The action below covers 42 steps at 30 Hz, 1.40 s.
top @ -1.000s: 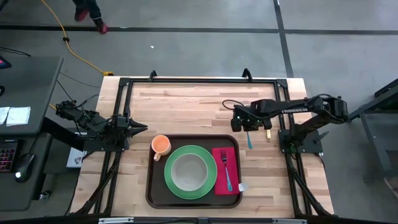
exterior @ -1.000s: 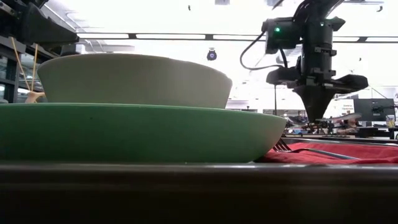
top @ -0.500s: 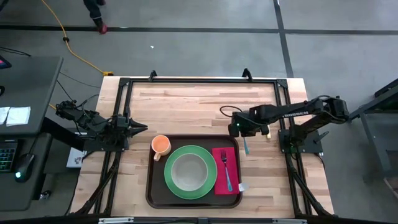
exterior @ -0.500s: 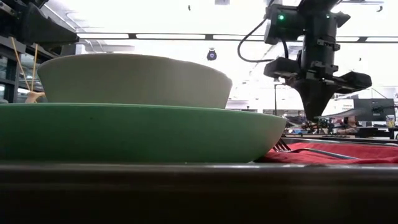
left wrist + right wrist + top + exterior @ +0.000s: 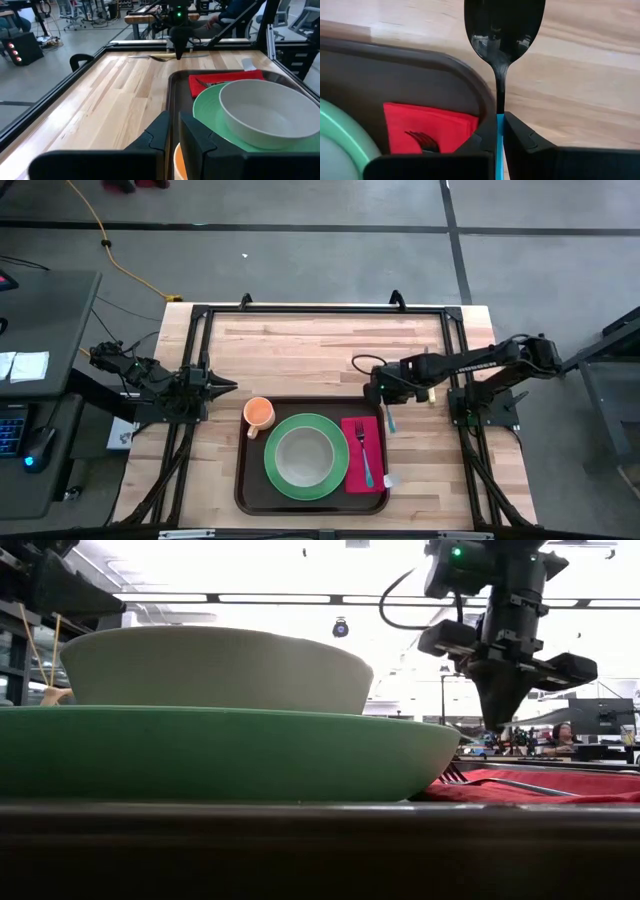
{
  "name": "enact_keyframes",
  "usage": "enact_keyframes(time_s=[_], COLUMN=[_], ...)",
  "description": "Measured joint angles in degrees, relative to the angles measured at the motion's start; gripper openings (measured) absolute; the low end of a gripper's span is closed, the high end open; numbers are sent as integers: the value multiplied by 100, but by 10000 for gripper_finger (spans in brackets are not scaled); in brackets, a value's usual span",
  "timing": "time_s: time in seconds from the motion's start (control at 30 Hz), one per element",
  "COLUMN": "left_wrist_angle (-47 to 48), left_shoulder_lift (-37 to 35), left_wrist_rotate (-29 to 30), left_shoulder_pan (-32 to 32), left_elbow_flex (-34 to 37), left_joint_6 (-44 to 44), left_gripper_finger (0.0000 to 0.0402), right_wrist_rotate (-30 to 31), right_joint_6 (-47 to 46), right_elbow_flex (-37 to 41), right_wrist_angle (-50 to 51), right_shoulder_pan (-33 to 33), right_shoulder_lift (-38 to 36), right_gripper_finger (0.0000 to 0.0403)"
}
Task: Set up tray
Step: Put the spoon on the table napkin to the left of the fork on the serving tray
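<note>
The dark brown tray (image 5: 240,480) lies on the near middle of the wooden table. It bears a green plate (image 5: 335,480) with a white bowl (image 5: 300,455), an orange cup (image 5: 259,413) and a red napkin (image 5: 357,472) with a fork (image 5: 366,452). My right gripper (image 5: 384,392) hovers just beyond the tray's far right corner (image 5: 470,85), shut on a spoon (image 5: 504,30) with a black bowl and a blue handle (image 5: 389,418). My left gripper (image 5: 174,131) waits at the table's left edge, fingers a narrow gap apart with nothing between them. My right gripper pinches the spoon between its two fingers where the black neck meets the blue handle (image 5: 500,119). The fingers come from above, pointing steeply down, and lie across the spoon. The spoon (image 5: 150,57) hangs about level and clear of the table, bowl toward the far edge, handle toward the near edge.
A black rail frame (image 5: 320,310) runs around the tabletop. Bare wood (image 5: 300,350) stretches across the far half of the table and to the right of the tray (image 5: 430,470). Chairs, desks and a person show in the room beyond.
My right gripper has swung with the spoon toward the table's left and a little toward the near edge, closing on the tray's far right corner. The spoon has stayed level and clear of the table.
</note>
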<state>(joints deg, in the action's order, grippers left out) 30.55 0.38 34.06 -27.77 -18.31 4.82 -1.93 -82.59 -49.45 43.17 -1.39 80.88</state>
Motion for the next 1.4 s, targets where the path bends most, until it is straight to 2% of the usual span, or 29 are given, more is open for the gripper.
enact_keyframes(time_s=[0.57, 0.93, 1.4], left_wrist_angle=[4, 4, 60], left_shoulder_lift=[0, 2, 0], left_wrist_rotate=[-243, -251, -262], left_shoulder_pan=[0, 0, 0], left_elbow_flex=[0, 0, 0], left_joint_6=[0, 0, 0], left_gripper_finger=[69, 69, 69], right_wrist_rotate=[-1, 166, 98], right_joint_6=[-869, -906, -821], right_elbow_flex=[0, 0, 0], right_wrist_angle=[-713, -1142, -1203], right_shoulder_pan=[658, 756, 756], right_shoulder_lift=[2, 2, 2], right_gripper_finger=[2, 3, 8])
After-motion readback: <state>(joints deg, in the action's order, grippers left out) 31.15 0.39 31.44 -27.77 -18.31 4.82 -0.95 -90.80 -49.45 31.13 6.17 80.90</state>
